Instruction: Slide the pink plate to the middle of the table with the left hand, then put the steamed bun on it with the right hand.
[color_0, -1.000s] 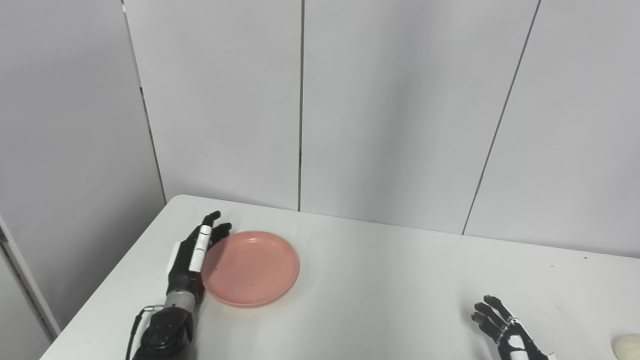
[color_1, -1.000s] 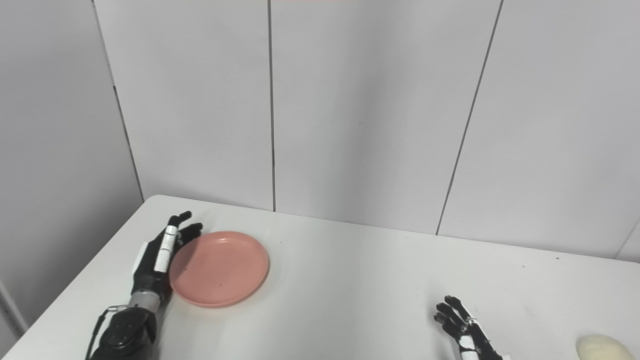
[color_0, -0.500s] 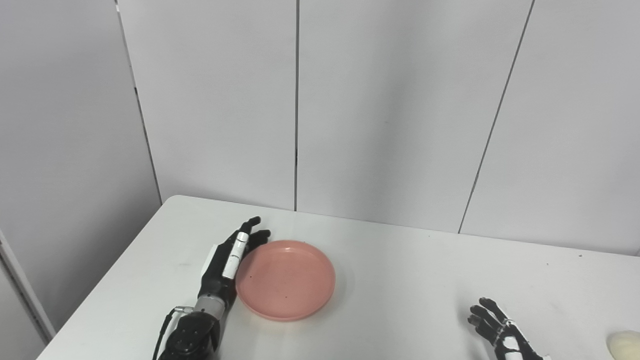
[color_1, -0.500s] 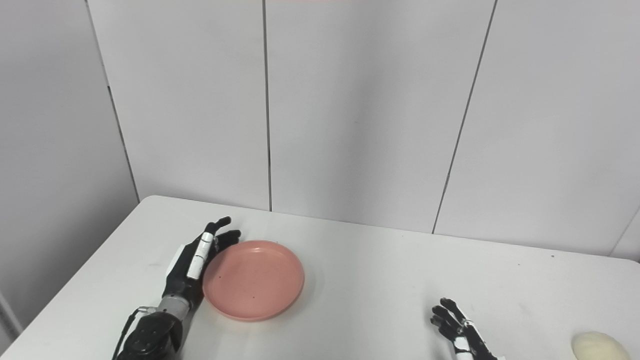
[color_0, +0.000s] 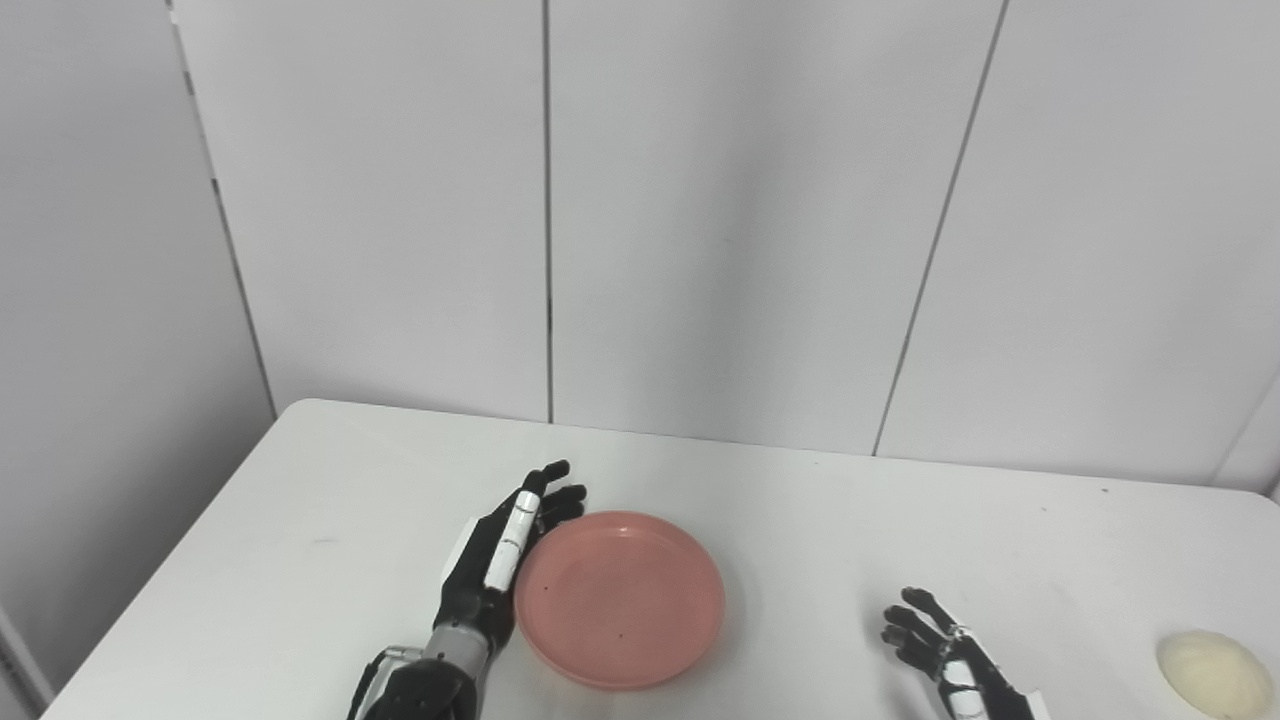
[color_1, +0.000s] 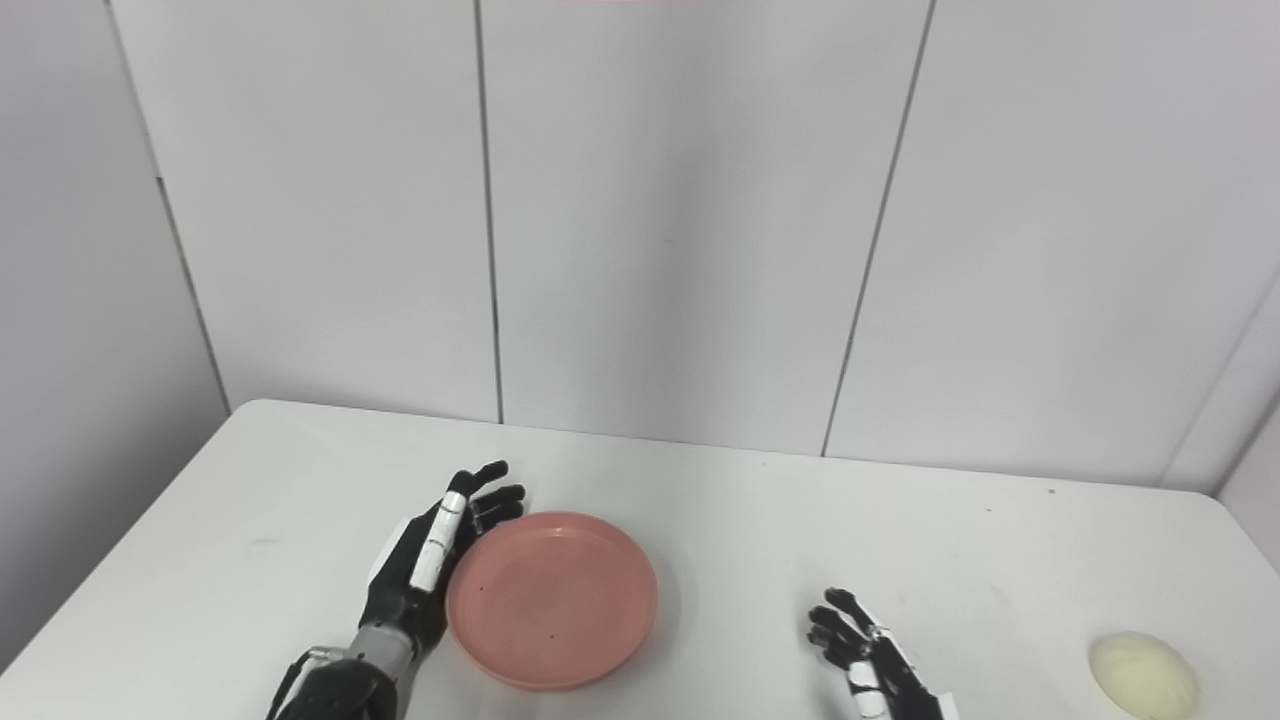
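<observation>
Pressing flat against pink plate's (color_0: 620, 598) left rim: left hand (color_0: 495, 560), fingers extended, grasping nothing. Right of plate: right hand (color_0: 945, 662) spread empty; farther right, steamed bun (color_0: 1213, 673).

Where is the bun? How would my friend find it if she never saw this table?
Look at the white table and go to its near right corner, past the robot's right hand. There sits the steamed bun, all alone on the tabletop. It is the only pale cream, rounded lump there; the pink plate near the middle is flat and empty.
</observation>
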